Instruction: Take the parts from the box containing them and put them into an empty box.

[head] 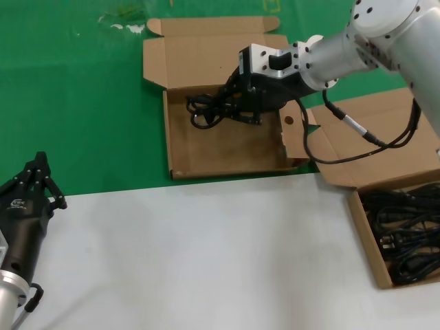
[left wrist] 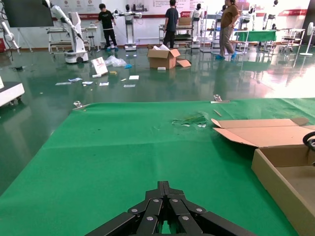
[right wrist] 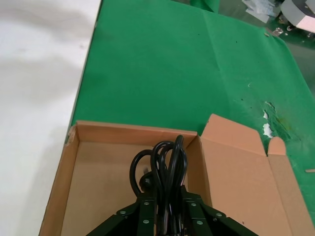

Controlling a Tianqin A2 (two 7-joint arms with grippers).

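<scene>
Coiled cable sits clamped in the right gripper over the empty box near the table's far edge, plenty of bare floor inside. Source box is cut off at the right edge. Left gripper sits at the near-left corner, fingers pinched together.

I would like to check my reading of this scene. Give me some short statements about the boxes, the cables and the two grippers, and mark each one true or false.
1. The right gripper holds a cable bundle over the box with the round hole. True.
2. The box at the right edge is empty. False: it holds several black cables.
3. The left gripper is inside a box. False: it is by the white tabletop's left edge, holding nothing.
4. The box under the right gripper has its lid open. True.
5. Both boxes sit wholly on the green cloth. False: the one with the cables lies partly on the white surface.
</scene>
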